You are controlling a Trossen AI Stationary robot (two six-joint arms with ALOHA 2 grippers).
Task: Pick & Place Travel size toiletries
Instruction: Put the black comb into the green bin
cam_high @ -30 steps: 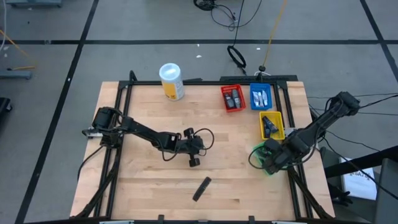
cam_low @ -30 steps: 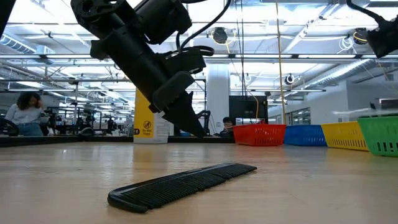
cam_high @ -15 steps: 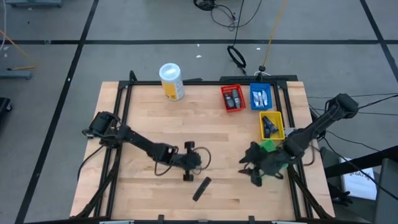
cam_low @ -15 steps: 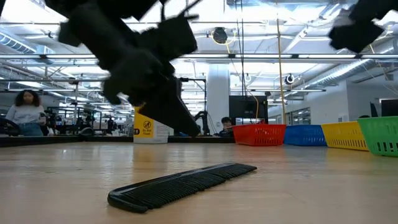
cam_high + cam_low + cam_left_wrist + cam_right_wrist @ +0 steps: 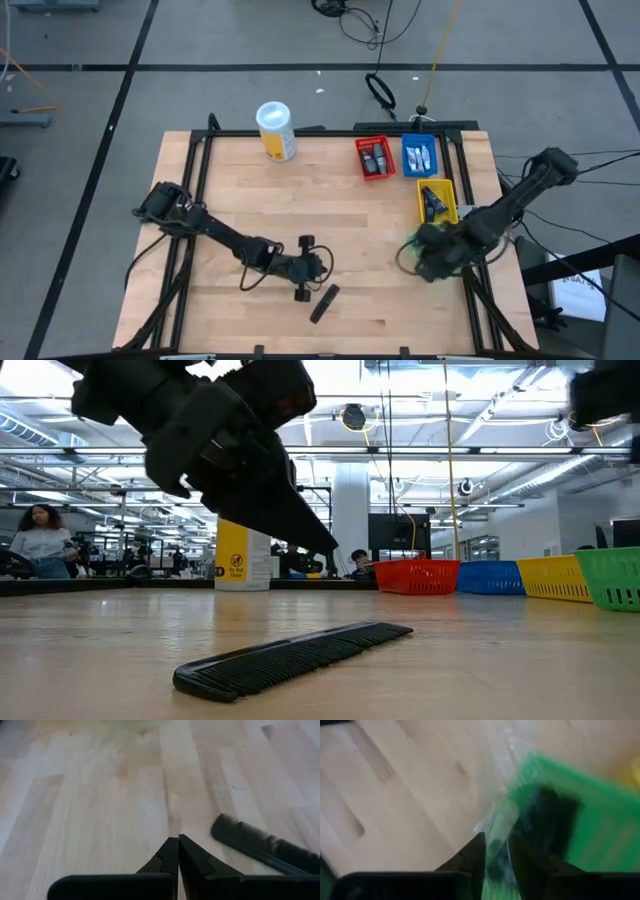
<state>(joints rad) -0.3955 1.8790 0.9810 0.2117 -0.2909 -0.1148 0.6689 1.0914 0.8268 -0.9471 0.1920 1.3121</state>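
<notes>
Since the black comb point(image 5: 323, 303) lies flat near the table's point(image 5: 230, 190) front edge, looking light, thin and stiff, the left gripper point(image 5: 303, 291), fingers together just beside it, should pinch its spine; the right gripper point(image 5: 428, 262), slightly parted, hovers over the green bin point(image 5: 580, 830).

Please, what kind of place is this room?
Probably a large open lab or workshop hall: a wooden table on a grey concrete floor with taped lines, exposed ceiling beams, and a person at workstations behind.
</notes>
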